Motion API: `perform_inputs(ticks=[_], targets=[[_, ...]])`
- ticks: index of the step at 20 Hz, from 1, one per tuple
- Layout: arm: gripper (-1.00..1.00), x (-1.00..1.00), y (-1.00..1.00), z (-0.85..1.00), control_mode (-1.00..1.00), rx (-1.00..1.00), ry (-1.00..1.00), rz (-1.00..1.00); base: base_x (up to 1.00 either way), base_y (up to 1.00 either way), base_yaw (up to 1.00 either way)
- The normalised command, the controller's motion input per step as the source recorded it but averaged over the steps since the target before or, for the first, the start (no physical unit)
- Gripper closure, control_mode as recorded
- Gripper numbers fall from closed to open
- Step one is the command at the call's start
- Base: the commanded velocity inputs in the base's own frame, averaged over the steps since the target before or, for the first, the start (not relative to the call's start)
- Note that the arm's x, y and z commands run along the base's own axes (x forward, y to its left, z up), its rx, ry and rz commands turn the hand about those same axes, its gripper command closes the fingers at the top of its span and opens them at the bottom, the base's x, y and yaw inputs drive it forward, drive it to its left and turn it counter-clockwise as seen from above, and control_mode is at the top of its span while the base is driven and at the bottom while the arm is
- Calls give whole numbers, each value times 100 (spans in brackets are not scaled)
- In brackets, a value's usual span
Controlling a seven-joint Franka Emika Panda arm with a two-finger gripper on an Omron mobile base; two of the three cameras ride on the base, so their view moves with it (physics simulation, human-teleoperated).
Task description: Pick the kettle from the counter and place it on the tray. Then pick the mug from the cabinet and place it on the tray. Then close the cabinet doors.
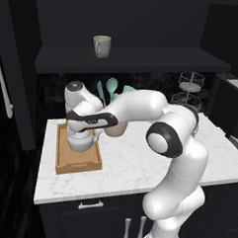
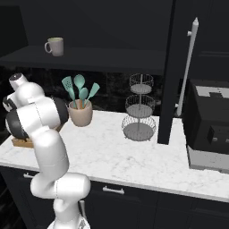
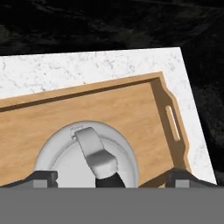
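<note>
Our pincer (image 3: 111,178) stands spread wide, holding nothing, above the kettle (image 3: 87,159) sitting on the tray (image 3: 144,103); mug (image 1: 101,45) remains shelved.

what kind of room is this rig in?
A kitchen, rendered. A white marble counter runs over dark drawers, with a pot of teal utensils and a tiered wire basket stand on it. A mug sits on the shelf of a black wall cabinet above.

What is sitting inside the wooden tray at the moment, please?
The kettle sits in the tray, between the open gripper's fingertips. The tray floor beneath it is covered.
</note>
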Motion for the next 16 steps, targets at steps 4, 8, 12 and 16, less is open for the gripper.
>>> perform_inputs(ticks=[4, 8, 12, 16], targets=[[-100, -28, -17, 6, -100, 6, -22, -2, 0, 0, 0], [-100, -22, -22, 18, -100, 11, -27, -2, 0, 0, 0], [-100, -78, -39, 59, -100, 13, -11, -4, 0, 0, 0], [-100, -95, -24, 99, -100, 18, -1, -4, 0, 0, 0]])
